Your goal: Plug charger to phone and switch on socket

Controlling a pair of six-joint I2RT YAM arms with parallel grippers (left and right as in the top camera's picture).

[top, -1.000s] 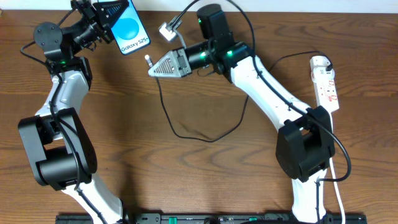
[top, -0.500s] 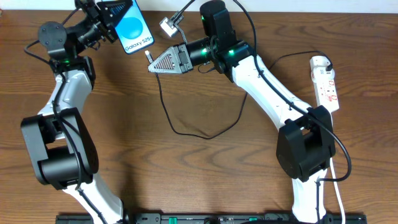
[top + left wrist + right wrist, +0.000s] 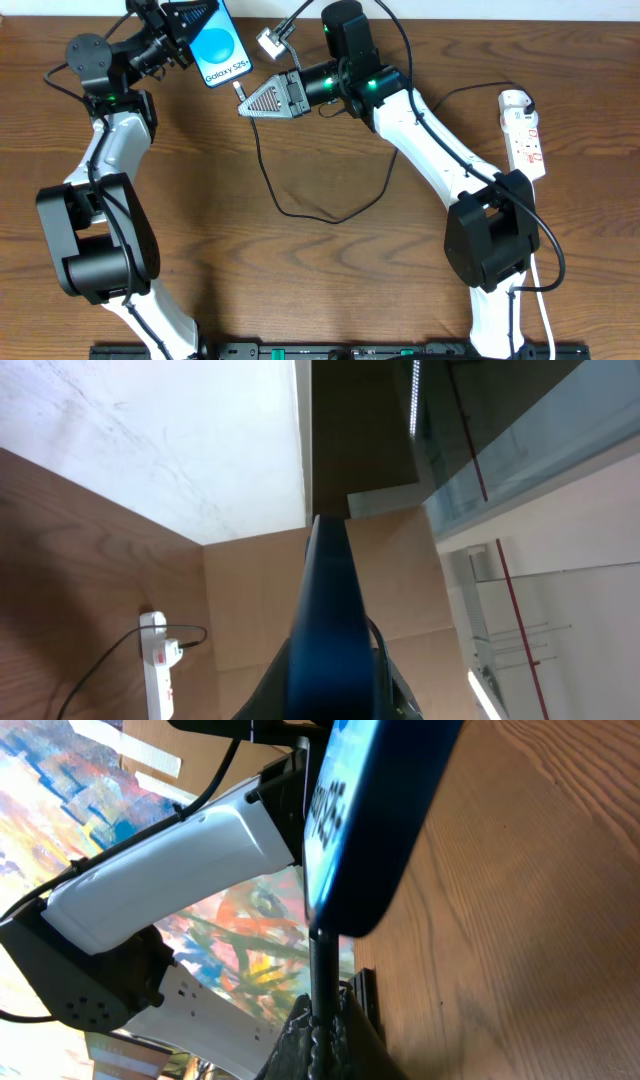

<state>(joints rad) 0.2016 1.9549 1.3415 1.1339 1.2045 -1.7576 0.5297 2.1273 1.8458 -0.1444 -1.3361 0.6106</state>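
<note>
Left hand (image 3: 195, 22): closed on one end of the phone (image 3: 222, 45), holding it over the far left part of the bench (image 3: 330, 290) with the blue screen facing up. Right hand (image 3: 245, 103): closed on the charger (image 3: 322, 965) just behind its small plug. The plug tip stands close to the lower edge of the phone, and contact cannot be confirmed. From this hand the black cable drops toward the bench centre and lies in one wide loop. The right arm's small wrist camera is near the phone with a dark lead attached. The socket (image 3: 524, 130) lies flat at the right edge of the bench, well apart from both hands, and its white cord (image 3: 547, 310) runs toward the near edge. The bench surface is brown wood grain. The right wrist view shows a multicoloured painted panel behind the left arm. The left wrist view shows a white surface and glazed panels. Count: two arms, two hands, one phone, one charger, one socket.
</note>
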